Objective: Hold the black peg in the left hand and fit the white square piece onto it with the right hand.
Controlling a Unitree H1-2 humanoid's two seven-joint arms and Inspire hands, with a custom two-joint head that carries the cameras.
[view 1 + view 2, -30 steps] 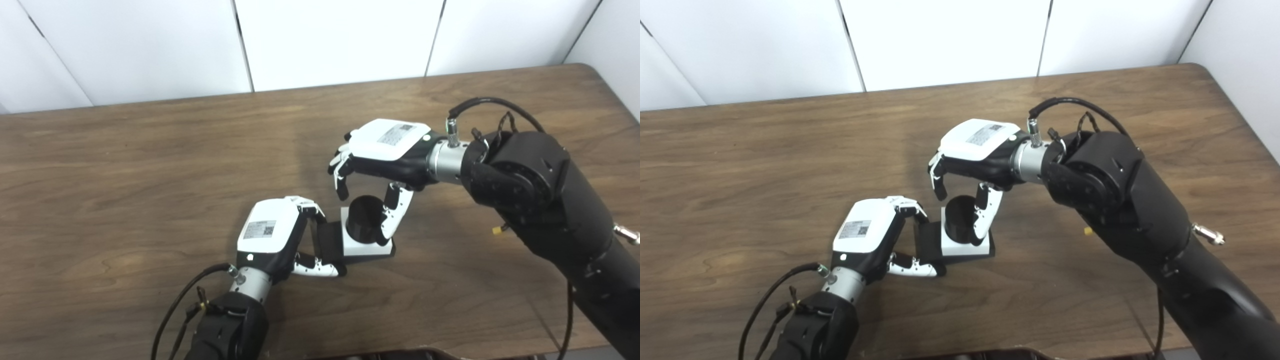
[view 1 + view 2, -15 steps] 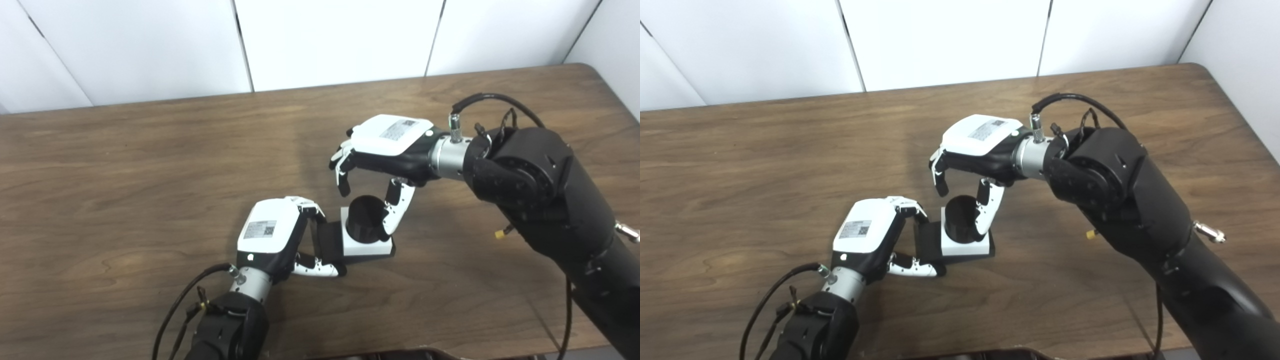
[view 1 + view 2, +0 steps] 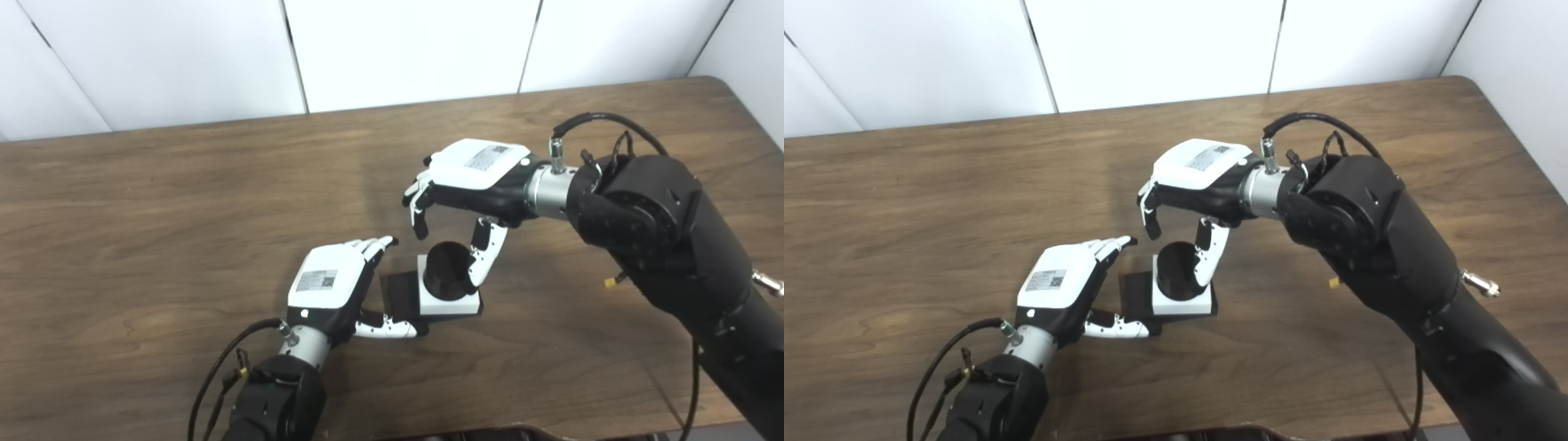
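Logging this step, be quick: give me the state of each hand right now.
Left hand: open, fingers extended, holding nothing, beside the black peg.
Right hand: open, curled above the peg and white square piece, gripping neither.

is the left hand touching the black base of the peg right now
Cannot tell. In both eye views the left hand is open, but its thumb lies along the black base with no plain gap.

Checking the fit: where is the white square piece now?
Mid-table, the white square piece sits around the black peg on its black base, between the open left hand and the right hand above.
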